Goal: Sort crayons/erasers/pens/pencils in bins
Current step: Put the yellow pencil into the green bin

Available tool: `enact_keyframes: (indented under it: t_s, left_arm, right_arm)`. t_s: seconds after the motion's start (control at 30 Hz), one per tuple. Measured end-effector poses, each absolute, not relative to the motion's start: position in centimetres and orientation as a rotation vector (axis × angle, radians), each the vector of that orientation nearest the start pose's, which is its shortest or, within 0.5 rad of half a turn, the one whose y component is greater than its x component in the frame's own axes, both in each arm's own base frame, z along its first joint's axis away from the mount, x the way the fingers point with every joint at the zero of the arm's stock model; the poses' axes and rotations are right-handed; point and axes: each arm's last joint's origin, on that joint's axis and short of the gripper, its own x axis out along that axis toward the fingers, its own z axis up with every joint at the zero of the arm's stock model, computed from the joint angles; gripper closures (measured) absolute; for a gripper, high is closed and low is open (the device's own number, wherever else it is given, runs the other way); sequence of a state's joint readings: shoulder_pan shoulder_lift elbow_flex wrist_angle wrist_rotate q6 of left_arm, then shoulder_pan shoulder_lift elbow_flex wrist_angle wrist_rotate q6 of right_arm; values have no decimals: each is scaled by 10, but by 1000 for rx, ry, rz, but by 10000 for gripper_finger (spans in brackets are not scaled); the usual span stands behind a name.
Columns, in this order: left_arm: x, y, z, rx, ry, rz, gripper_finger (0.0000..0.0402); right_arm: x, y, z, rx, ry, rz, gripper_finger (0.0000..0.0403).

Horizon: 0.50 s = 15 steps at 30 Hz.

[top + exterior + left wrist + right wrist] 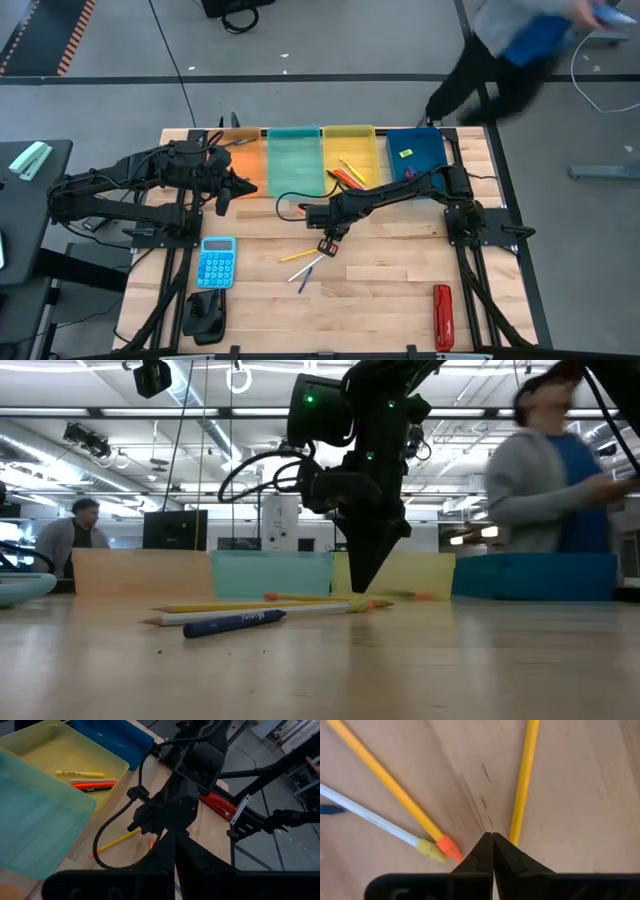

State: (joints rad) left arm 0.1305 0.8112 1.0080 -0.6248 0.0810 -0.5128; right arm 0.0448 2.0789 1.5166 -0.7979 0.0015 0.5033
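Reaching to the middle of the high view, the right end effector (pixel 327 245) points down at the wooden worktop (pixel 380 300), its 2 fingers pressed together with nothing between them. In the right wrist view the closed tips (pixel 492 840) meet on bare wood, just beside the end of a yellow pencil (pixel 522 785); a second yellow pencil with an orange eraser tip (pixel 390 785) and a white pencil (pixel 370 817) lie close by, their ends nearly touching each other. In the low view the fingers come to a point just behind these sticks, and a dark blue stick (pixel 235 622) lies in front of them.

The left end effector (pixel 243 187) sits at centre left of the high view, over the front part of the orange bin, fingers shut and empty.

4 bins stand in a row along the upper edge of the worktop: orange bin (pixel 243 150), teal bin (pixel 295 160), yellow bin (pixel 350 145) and dark blue bin (pixel 415 150). The yellow bin holds a few sticks, seen in the left wrist view as 1 yellow (pixel 80 773) and 2 red-orange ones (pixel 92 784). A small yellow-green piece (pixel 406 153) lies in the dark blue bin.

A light-blue calculator (pixel 216 262) lies at lower left of the high view, a black object (pixel 204 315) below it, and a red oblong tool (pixel 442 317) at lower right. A person (pixel 555 470) in grey and blue stands behind the worktop, and another person (pixel 70 535) sits far left in the low view.
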Motion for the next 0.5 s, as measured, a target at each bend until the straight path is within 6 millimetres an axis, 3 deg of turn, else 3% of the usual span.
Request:
enact_keyframes:
  t_s: [0.17, 0.5]
  left_arm:
    - [154, 18, 362, -550, 405, 158, 379]
    - [154, 18, 362, -549, 405, 158, 387]
  right_arm:
    - [407, 18, 159, 412, 1337, -325, 377]
    - [407, 15, 160, 338, 1307, -411, 270]
